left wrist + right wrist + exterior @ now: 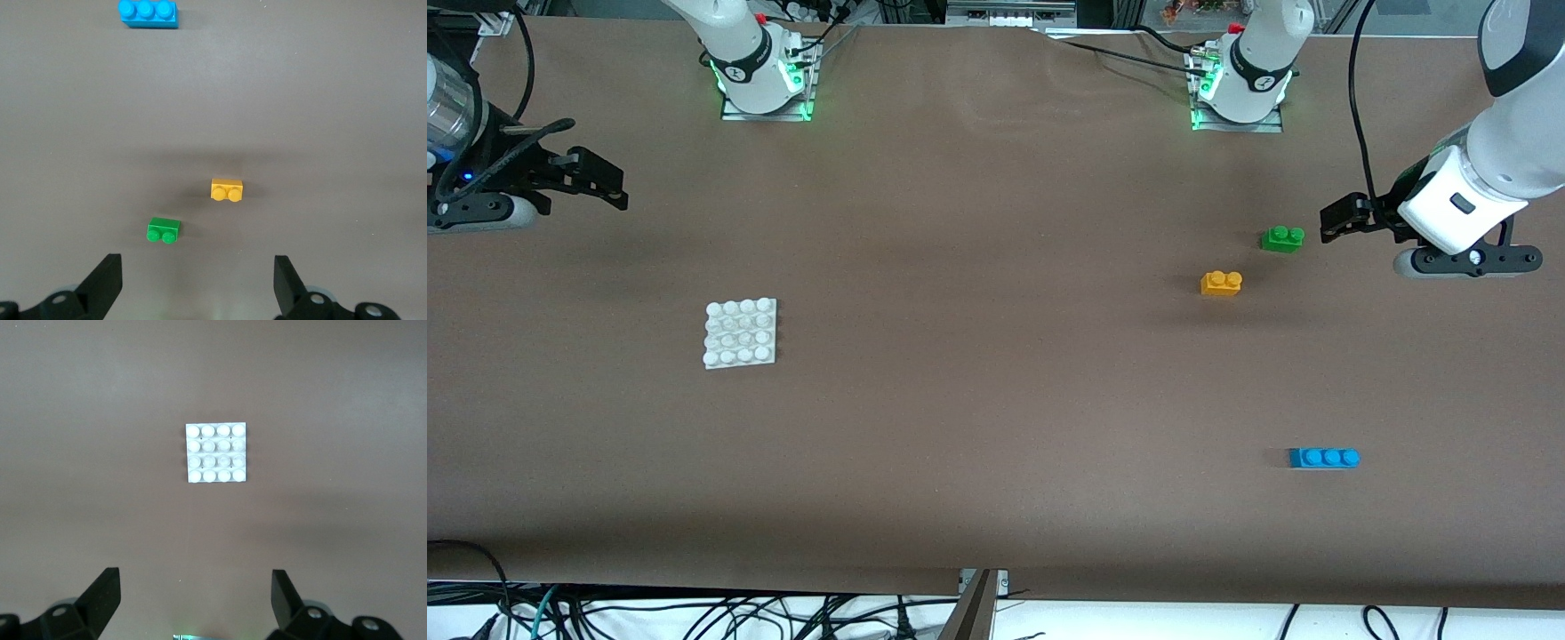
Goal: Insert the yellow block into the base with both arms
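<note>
The yellow block (1221, 283) lies on the brown table toward the left arm's end, beside the green brick (1282, 238). It also shows in the left wrist view (227, 189). The base (740, 333), a white studded plate, lies flat toward the right arm's end and shows in the right wrist view (217, 453). My left gripper (1344, 219) hangs open and empty above the table, beside the green brick; its jaws stand wide apart in the left wrist view (198, 267). My right gripper (605, 182) (195, 583) hangs open and empty over the right arm's end of the table, apart from the base.
The green brick (163, 230) sits a little farther from the front camera than the yellow block. A blue three-stud brick (1324, 458) lies nearer to the front camera, also in the left wrist view (148, 13). Cables hang past the table's front edge.
</note>
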`<act>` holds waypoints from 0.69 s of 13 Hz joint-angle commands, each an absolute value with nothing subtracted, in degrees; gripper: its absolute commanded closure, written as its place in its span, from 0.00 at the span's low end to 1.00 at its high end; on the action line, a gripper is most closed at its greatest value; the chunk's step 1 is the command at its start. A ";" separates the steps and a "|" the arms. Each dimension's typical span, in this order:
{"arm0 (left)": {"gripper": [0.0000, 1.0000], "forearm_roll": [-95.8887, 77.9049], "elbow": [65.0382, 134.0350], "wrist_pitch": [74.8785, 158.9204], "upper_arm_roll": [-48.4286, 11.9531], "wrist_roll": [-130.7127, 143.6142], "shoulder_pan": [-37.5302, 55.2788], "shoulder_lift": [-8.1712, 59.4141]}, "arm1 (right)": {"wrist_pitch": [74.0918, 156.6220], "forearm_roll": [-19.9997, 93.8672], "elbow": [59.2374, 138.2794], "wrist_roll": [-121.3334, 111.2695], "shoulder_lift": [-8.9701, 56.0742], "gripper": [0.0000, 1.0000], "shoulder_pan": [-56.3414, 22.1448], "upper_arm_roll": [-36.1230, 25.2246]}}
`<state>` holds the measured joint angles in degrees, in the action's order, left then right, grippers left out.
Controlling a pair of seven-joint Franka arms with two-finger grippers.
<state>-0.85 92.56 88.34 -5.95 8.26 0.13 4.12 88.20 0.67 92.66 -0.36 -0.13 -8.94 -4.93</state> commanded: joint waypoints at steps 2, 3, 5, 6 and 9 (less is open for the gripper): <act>0.00 -2.64 91.23 87.80 -5.98 8.00 -0.18 4.57 | 87.45 0.18 93.25 -0.09 -1.41 0.00 -8.35 -4.39; 0.00 -2.64 91.23 87.80 -5.98 8.00 -0.18 4.48 | 87.45 0.18 93.25 -0.09 -1.41 0.00 -8.35 -4.48; 0.00 -2.64 91.23 87.80 -5.98 7.91 -0.18 4.48 | 87.45 0.18 93.34 -0.09 -1.41 0.00 -8.35 -4.48; 0.00 -2.64 91.23 87.80 -5.98 7.91 -0.18 4.48 | 87.45 0.18 93.34 -0.09 -1.49 0.00 -8.35 -4.48; 0.00 -2.64 91.23 87.80 -5.98 7.91 -0.18 4.48 | 87.71 0.18 93.69 -0.09 -1.41 0.00 -8.35 -4.48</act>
